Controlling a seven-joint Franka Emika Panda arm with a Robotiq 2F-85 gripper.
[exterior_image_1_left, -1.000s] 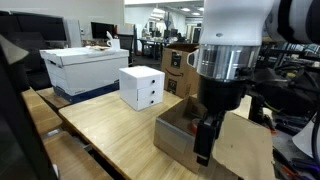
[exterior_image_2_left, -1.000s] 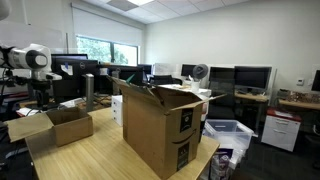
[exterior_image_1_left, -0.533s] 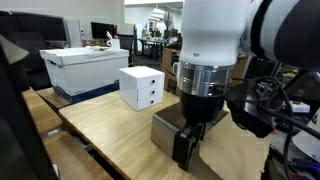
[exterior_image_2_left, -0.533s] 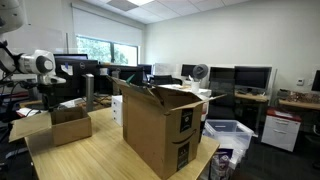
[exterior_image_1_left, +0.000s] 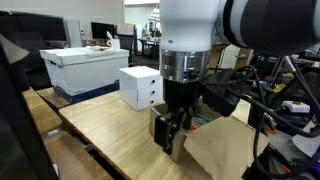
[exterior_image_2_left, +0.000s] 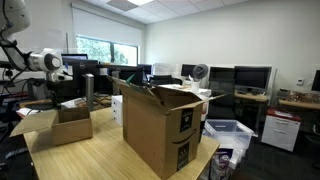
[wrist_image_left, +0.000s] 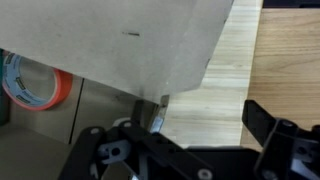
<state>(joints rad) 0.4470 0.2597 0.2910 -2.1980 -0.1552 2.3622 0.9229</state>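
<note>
Fingers (wrist_image_left: 268, 128) of the gripper (wrist_image_left: 178, 132) stand wide apart with nothing clamped between them, though the wrist view cuts off their bases at its lower edge and blurs their tips. Between them runs a side wall of the small cardboard box (wrist_image_left: 120, 30); whether either finger touches it cannot be told. Just past the fingers a folded-out flap of that box hangs outward, clear of the opening, and the inside shows only to one side. There an orange-rimmed tape roll (wrist_image_left: 24, 84) lies, beside the flap's edge and cut by the frame edge. To the other side of the fingers is bare wooden table (wrist_image_left: 228, 70). In an exterior view the gripper (exterior_image_1_left: 172, 135) hangs at the box's near wall, and the thick arm hides much of the box behind it. In an exterior view the box (exterior_image_2_left: 60, 126) is small and the fingers too tiny to read. Beyond the fingers stand a white drawer unit (exterior_image_1_left: 141, 87) and, farther, a white lidded box (exterior_image_1_left: 85, 63). A large open carton (exterior_image_2_left: 160, 128) is well apart.
</note>
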